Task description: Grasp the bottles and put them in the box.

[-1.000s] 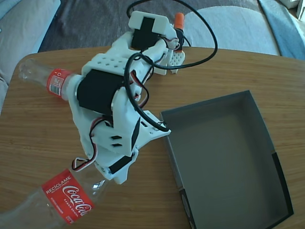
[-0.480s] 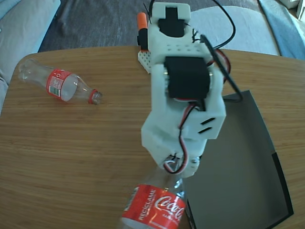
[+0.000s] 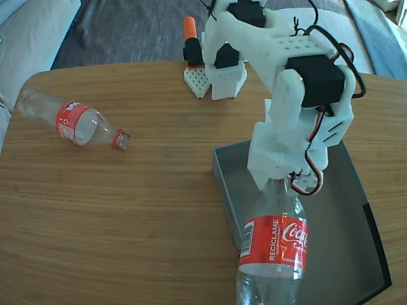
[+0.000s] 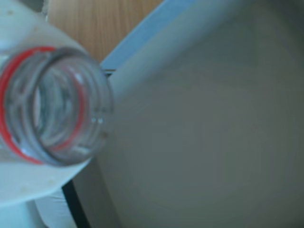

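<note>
Clear plastic, red-labelled, one bottle (image 3: 273, 248) hangs by its neck from the gripper (image 3: 280, 184), whose fingers clamp it above the grey box's (image 3: 337, 254) left part. Second bottle (image 3: 76, 122) lies on the wooden table (image 3: 127, 216), well apart.

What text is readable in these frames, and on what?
"RECICLAME": white, running vertically on the red label of the held bottle, fixed view.
"Coca" (rest of the Coca-Cola script wraps out of sight): same label.
Small print on the label's left panel: too small to read.
Label of the lying bottle: print too small to read.
Wrist view: no text.
</note>
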Robot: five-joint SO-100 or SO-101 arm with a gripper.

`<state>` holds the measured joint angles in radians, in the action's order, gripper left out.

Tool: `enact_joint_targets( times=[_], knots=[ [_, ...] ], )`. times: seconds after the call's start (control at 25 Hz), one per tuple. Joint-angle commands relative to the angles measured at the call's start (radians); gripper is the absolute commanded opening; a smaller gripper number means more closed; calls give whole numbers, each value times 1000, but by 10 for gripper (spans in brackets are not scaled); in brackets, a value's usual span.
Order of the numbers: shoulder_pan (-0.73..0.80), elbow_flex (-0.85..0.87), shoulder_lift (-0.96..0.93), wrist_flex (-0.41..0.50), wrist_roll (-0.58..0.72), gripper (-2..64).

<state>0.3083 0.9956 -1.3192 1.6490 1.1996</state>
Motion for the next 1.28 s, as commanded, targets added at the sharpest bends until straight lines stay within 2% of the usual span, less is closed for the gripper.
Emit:
enact_joint_targets(
  times=[0.0, 0.08, 0.48, 0.84, 1.24],
  knots=[
    [29, 63, -121, 64, 55, -3],
    [46, 140, -158, 64, 115, -3],
    [86, 347, -242, 64, 232, -3],
    [87, 414, -224, 63, 268, -3],
    [95, 502, -222, -92, 255, -3]
  ],
)
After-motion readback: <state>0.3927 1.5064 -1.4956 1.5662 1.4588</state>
